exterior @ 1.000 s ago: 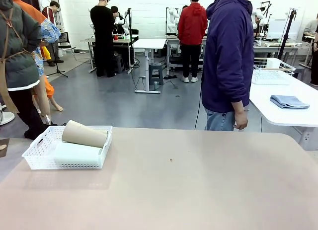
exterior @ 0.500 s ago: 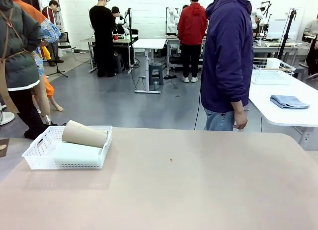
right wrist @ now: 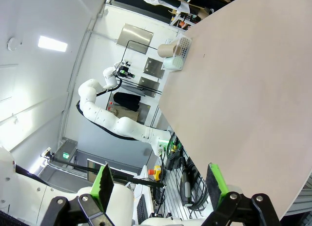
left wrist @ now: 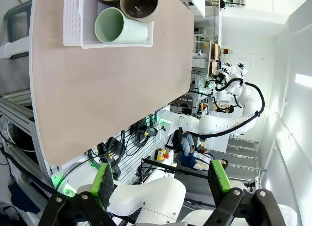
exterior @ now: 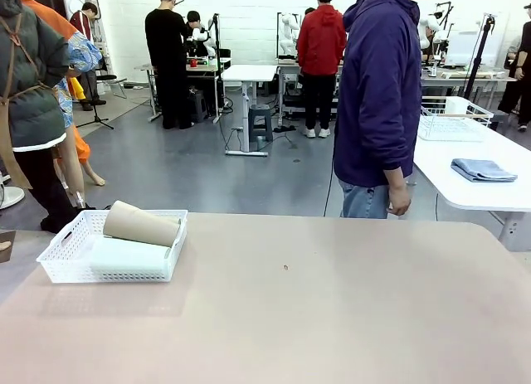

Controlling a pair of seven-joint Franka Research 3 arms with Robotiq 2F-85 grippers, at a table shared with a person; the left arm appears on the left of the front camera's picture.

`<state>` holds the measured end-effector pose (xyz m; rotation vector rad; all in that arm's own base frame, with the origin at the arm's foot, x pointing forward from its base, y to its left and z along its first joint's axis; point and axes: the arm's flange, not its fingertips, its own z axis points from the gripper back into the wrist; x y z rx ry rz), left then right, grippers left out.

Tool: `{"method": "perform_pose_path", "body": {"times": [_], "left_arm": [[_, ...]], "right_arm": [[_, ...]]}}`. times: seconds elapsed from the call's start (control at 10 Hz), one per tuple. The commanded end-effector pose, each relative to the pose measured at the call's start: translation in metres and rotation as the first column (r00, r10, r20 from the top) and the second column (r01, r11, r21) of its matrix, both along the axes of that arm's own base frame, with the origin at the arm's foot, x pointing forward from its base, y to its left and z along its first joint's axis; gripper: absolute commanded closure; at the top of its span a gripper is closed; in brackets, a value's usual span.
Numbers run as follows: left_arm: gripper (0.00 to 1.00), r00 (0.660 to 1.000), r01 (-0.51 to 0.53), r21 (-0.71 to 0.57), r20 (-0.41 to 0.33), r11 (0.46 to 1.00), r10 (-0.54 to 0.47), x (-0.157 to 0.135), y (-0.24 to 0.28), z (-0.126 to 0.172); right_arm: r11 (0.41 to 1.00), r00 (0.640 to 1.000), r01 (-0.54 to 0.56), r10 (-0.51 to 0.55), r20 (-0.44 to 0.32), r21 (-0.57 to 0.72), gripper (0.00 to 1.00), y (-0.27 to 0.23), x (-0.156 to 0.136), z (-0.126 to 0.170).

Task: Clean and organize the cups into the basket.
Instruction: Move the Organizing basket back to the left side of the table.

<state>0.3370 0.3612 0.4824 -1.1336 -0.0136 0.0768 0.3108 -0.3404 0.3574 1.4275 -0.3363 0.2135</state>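
Both cups lie on their sides in the basket (exterior: 62, 250), the tan cup (exterior: 141, 224) propped on its rim above the mint cup (exterior: 129, 255); the left gripper (left wrist: 160, 179) and right gripper (right wrist: 160, 183) hang well apart from it, each with jaws spread wide and empty. The job looks done. The risk I see is the tan cup rolling off that rim if the table is knocked.

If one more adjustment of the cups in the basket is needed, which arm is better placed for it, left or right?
Probably the left. The basket sits at the table's left end, on that arm's side, and the left pincer, open, views the mint cup and tan cup closer than the right pincer does.
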Motion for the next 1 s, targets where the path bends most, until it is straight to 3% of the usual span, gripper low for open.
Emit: {"method": "perform_pose_path", "body": {"times": [0.0, 0.9], "left_arm": [[0.0, 1.0, -0.008, 0.006, -0.001, 1.0, 0.008, -0.0023, -0.0002, 0.0021], [0.0, 1.0, -0.008, 0.006, -0.001, 1.0, 0.008, -0.0023, -0.0002, 0.0021]], "right_arm": [[1.0, 1.0, 0.006, -0.006, 0.007, -0.003, 0.0, 0.0001, 0.0008, -0.0003], [1.0, 1.0, 0.006, -0.006, 0.007, -0.003, 0.0, 0.0001, 0.0008, -0.0003]]}}
